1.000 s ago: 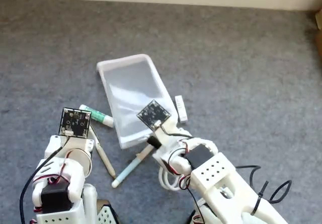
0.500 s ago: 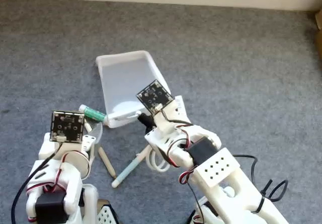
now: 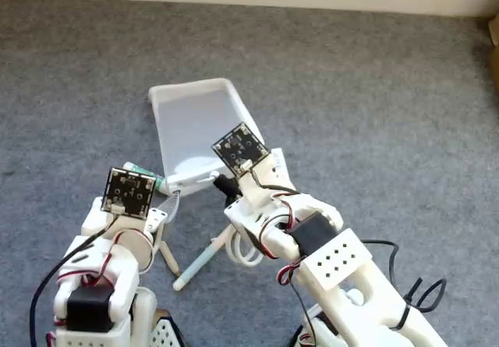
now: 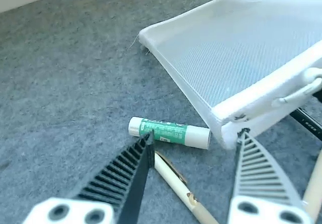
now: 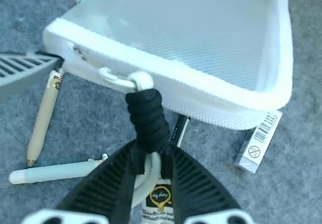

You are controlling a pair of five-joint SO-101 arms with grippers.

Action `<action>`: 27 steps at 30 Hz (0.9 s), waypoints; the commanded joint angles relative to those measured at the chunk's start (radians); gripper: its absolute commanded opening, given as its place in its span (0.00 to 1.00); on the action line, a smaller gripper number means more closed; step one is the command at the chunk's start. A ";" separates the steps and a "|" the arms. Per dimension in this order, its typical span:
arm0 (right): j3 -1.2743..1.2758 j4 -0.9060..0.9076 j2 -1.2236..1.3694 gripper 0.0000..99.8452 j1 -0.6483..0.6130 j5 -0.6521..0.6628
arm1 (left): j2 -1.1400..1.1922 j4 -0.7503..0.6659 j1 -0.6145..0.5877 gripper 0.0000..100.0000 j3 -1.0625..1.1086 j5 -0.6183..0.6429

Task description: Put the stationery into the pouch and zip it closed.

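Observation:
The white mesh pouch (image 3: 195, 125) lies mid-table with its near edge raised. My right gripper (image 5: 152, 151) is shut on the black cord (image 5: 148, 118) tied to the zipper pull (image 5: 121, 79), and holds that corner up. My left gripper (image 4: 196, 135) hangs open over the green-and-white glue stick (image 4: 168, 131), right beside the pouch's raised corner (image 4: 236, 118). A cream pen (image 4: 181, 191) lies under it. A pale blue-green pen (image 3: 199, 263) lies in front of the pouch, and a black pen (image 5: 178, 131) pokes out from under it. A white eraser (image 5: 257, 142) rests by the pouch's side.
Grey carpet (image 3: 374, 97) covers the whole table, with open room to the right and behind the pouch. Loose cables (image 3: 405, 285) trail from the right arm near the front edge. One finger (image 5: 25, 70) of the left gripper stands close to the pouch's corner.
The right gripper lifted the pouch's near edge by the cord and now holds it still. The left arm has shifted right, toward the glue stick and the pouch's corner.

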 commanded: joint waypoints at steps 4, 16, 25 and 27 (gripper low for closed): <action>-0.062 0.005 -0.010 0.01 0.005 -0.011 | 0.013 -0.130 -0.053 0.23 0.035 0.046; -0.061 0.005 -0.010 0.01 0.005 -0.011 | 0.013 -0.241 -0.059 0.12 0.128 0.061; -0.061 0.068 -0.010 0.01 0.022 -0.005 | 0.012 -0.238 -0.021 0.01 0.124 0.061; -0.062 0.070 -0.010 0.01 0.062 -0.005 | 0.012 -0.238 -0.021 0.01 0.122 0.063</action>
